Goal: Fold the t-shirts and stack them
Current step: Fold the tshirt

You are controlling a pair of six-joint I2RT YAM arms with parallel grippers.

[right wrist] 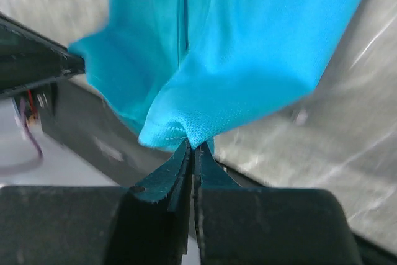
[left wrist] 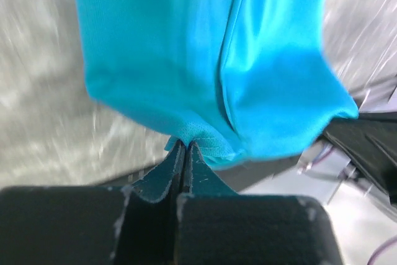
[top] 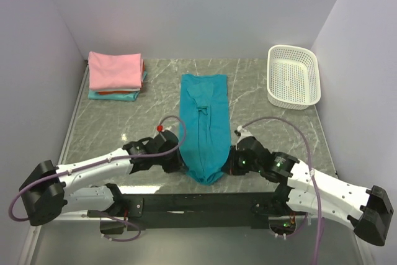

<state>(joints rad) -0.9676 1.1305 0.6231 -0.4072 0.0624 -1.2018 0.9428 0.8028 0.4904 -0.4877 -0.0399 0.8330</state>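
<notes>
A teal-blue t-shirt (top: pixel 203 122), folded into a long narrow strip, lies down the middle of the table, its near end lifted just short of the front edge. My left gripper (top: pixel 180 164) is shut on the strip's near left corner; the left wrist view shows the hem (left wrist: pixel 205 144) pinched between the tips of my left gripper (left wrist: pixel 185 144). My right gripper (top: pixel 227 167) is shut on the near right corner, a fold of the teal cloth (right wrist: pixel 186 130) caught in the closed jaws of my right gripper (right wrist: pixel 193 146). A folded stack with a pink t-shirt (top: pixel 115 70) on top sits at the far left.
A white lattice basket (top: pixel 293 76) stands at the far right, against the wall. Beneath the pink shirt, red and aqua cloth edges (top: pixel 115 95) show in the stack. The black arm-mounting rail (top: pixel 198 206) runs along the near table edge just past the shirt's end.
</notes>
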